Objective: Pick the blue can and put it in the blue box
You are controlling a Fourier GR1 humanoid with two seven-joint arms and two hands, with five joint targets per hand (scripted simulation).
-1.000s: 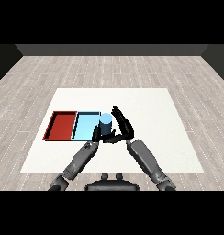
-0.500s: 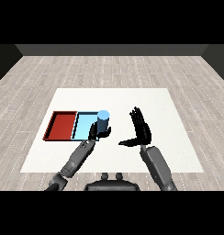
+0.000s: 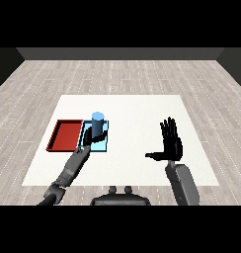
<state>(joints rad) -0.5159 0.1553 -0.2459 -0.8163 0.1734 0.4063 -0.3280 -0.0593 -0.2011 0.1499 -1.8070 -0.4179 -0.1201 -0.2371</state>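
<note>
A: Where do the trays sit?
B: Side by side on the table [image 3: 137, 108] at ten o'clock; one tray [image 3: 64, 135] left, the other tray [image 3: 105, 140] right

A: And the can [image 3: 98, 124]?
B: Upright over the right-hand tray

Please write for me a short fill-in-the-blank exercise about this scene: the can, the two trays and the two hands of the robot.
1. The blue can stands upright over the light ____ tray.
2. The ____ hand curls round the can.
3. The right hand holds nothing, and its fingers are ____.
4. The red tray lies on the ____ side of the light blue one in the head view.

Missing words: blue; left; straight; left
</note>
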